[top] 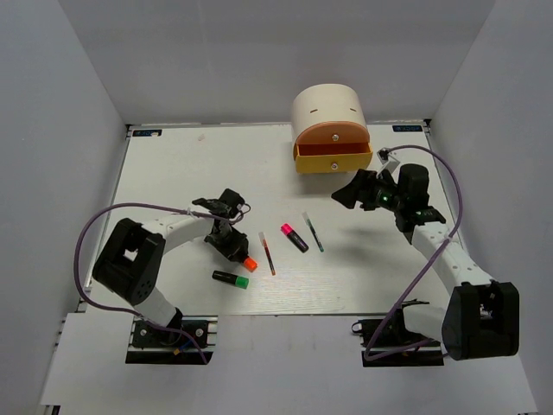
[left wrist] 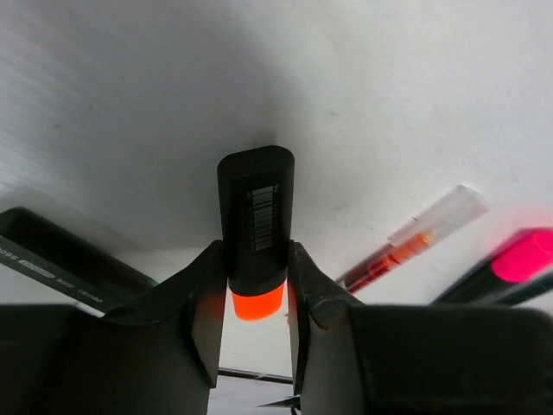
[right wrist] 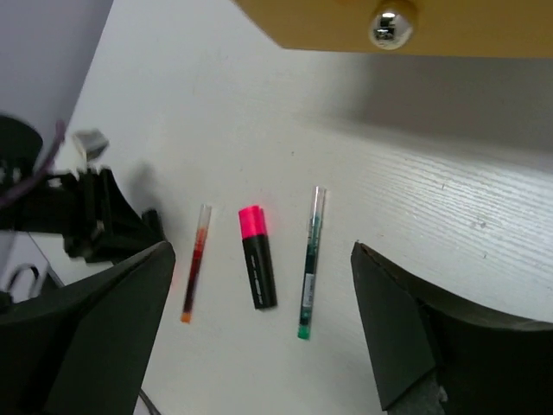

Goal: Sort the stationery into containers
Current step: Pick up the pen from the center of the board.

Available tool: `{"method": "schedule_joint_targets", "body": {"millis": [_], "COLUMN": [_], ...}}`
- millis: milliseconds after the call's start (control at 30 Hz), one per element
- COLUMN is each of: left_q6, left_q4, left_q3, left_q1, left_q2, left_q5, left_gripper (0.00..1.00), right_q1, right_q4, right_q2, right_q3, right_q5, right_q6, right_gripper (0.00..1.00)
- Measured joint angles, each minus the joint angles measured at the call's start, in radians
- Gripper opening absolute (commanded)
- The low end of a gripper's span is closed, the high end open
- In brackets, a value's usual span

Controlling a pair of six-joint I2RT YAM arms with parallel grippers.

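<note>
The left tool [left wrist: 257,256] pinches a stubby black highlighter with an orange cap [left wrist: 256,199] by the barrel beside its cap, down at the white worktop [left wrist: 389,104]. Its long axis runs away from the wrist, cap nearest. From above, the tool hides most of the barrel. The right tool [top: 352,195] hangs spread wide and empty near the yellow drawer [top: 333,161].

desk unit [top: 328,117] at far edge of table [top: 173,164], highlighter [top: 294,237] between two pens [top: 267,252] nearer, two highlighters [top: 231,277] further left
</note>
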Motion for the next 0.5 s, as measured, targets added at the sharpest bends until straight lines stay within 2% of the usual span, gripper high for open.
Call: {"method": "schedule_joint_targets", "body": {"millis": [67,167,233,267,333,367,400,433,500], "left_q6": [0.027,0.095,0.146,0.171,0.212,0.233,0.251,0.265,0.292], "left_q4": [0.008,0.039,0.079,0.103,0.156,0.191,0.231,0.267,0.349], "left_q3": [0.018,0.069,0.113,0.137,0.179,0.196,0.210,0.219,0.227], "left_q1": [0.000,0.000,0.000,0.000,0.000,0.000,0.000,0.000,0.000], "left_q2": [-0.005,-0.021,-0.035,-0.042,-0.055,-0.063,-0.071,-0.076,-0.085], "left_q5": [-0.005,-0.009,-0.010,-0.009,-0.008,-0.005,-0.001,0.009,0.028], "left_gripper": [0.10,0.06,0.04,0.04,0.04,0.04,0.03,0.03,0.02], "right_q1": [0.000,0.000,0.000,0.000,-0.002,-0.006,-0.008,-0.011,-0.014], "right_q4": [-0.001,-0.014,-0.032,-0.047,-0.069,-0.072,-0.076,-0.080,-0.083], "right_q2": [-0.015,-0.031,-0.035,-0.035,-0.036,-0.042,-0.053,-0.068,-0.093], "right_q3": [-0.008,-0.013,-0.014,-0.014,-0.018,-0.027,-0.042,-0.059,-0.085], "right_q5": [-0.043,-0.091,-0.112,-0.119,-0.130,-0.132,-0.130,-0.128,-0.118], "right_q6": [-0.068,-0.170,-0.232,-0.264,-0.305,-0.321,-0.335,-0.344,-0.351], "right_gripper": [0.91,0.91,0.83,0.68,0.43,0.12,0.04,0.02,0.04]}}
